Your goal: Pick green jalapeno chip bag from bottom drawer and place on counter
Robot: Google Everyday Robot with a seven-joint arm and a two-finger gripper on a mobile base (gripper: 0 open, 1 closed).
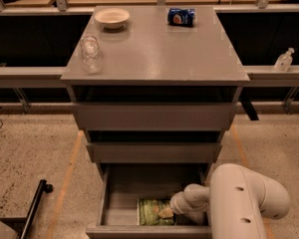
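Smooth gripper [166, 212] in matt bottom drawer [120, 193]

the bench [154, 59] bears a bowl [111, 18], a clear bottle [90, 54] and a blue can [182, 17]. the bottom drawer [120, 195] holds a green bag [149, 212] and the claw [165, 212].

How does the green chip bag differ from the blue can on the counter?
The green jalapeno chip bag lies in the open bottom drawer; the blue can sits on the counter near its back edge. The bag is green, with the gripper at its edge; the can is blue, with nothing touching it. Both are small.
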